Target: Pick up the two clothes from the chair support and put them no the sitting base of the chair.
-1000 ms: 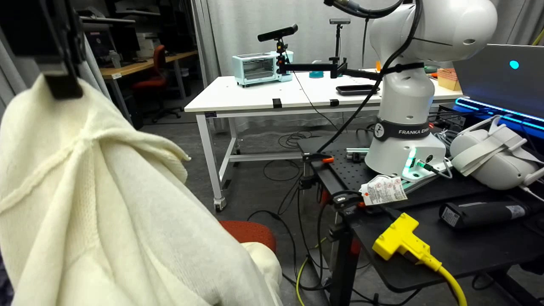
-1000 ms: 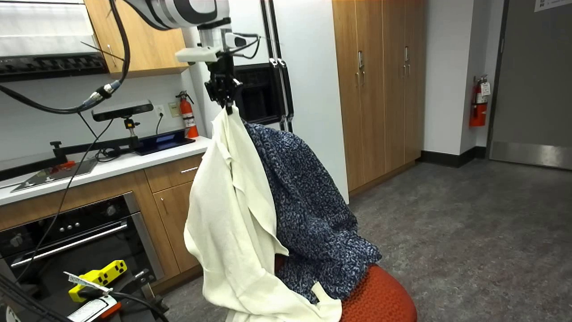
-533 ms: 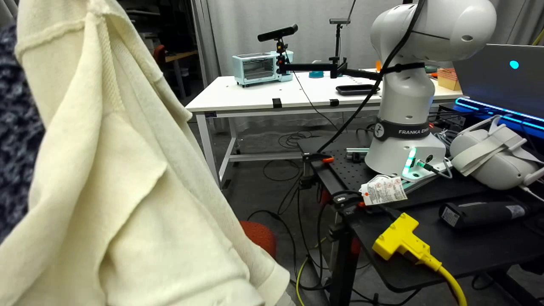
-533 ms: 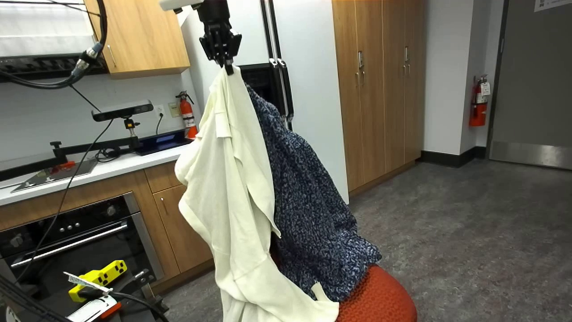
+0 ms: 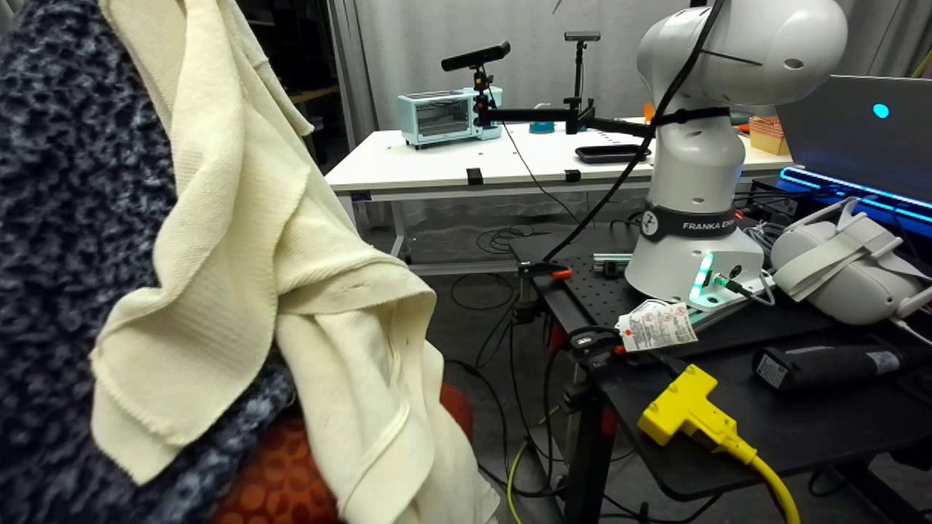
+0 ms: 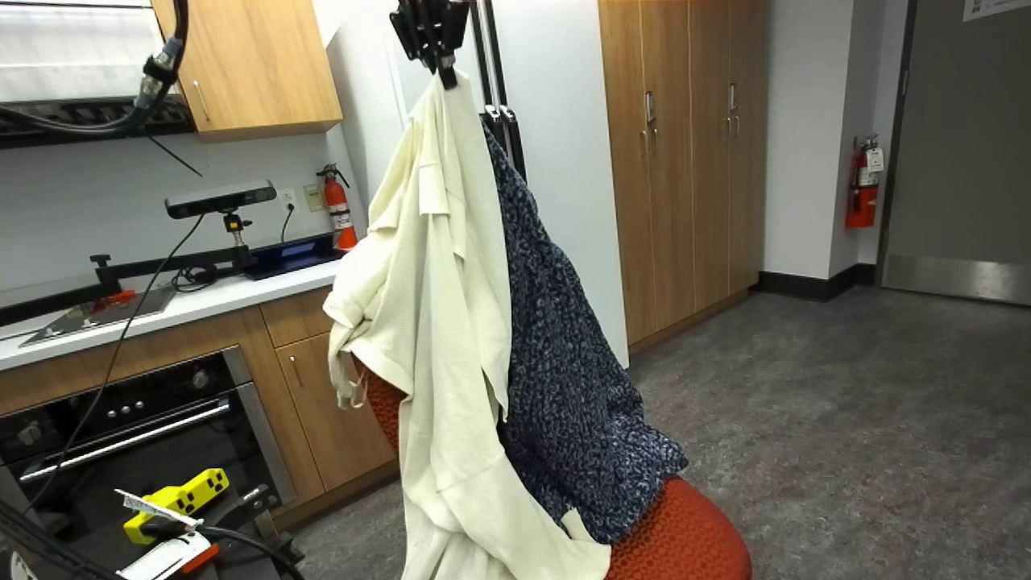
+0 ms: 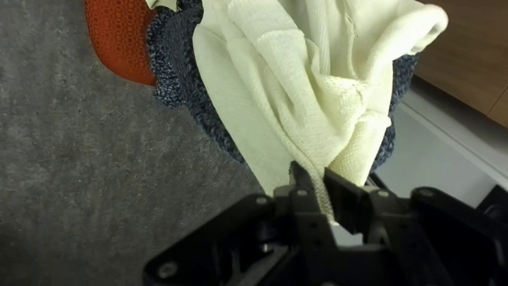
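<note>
the gripper [image 6: 447, 76] points down at the top edge of an exterior view, closed on the upper end of a cream knit garment [image 6: 451, 282]. the wrist view bears this out: a knit edge of the cloth runs between the two fingers [image 7: 345, 194]. the cream knit garment hangs from this grip in long folds, its lower part reaching the red chair seat [image 6: 685, 540].

the second item, a navy flecked knit garment [image 6: 564, 362], lies beside and partly behind the cream one. its upper part narrows to a peak below the gripper; whether it is also caught there cannot be told. its lower end lies against the seat. in an exterior view, a dotted patch of red chair upholstery [image 5: 277, 473] shows between the lower folds of the two garments.

surroundings: the franka arm [image 5: 695, 175] stands on a black bench [image 5: 837, 429], with a white headset [image 5: 837, 298] beside its base and a yellow power splitter [image 5: 681, 407] near the bench edge. a white table [image 5: 393, 164] beyond carries a pale blue toaster oven [image 5: 444, 120] and a black tray [image 5: 615, 153]. elsewhere, a red fire extinguisher [image 6: 338, 209] stands at the end of a white counter [image 6: 217, 294], with a built-in oven [image 6: 177, 443] below.
</note>
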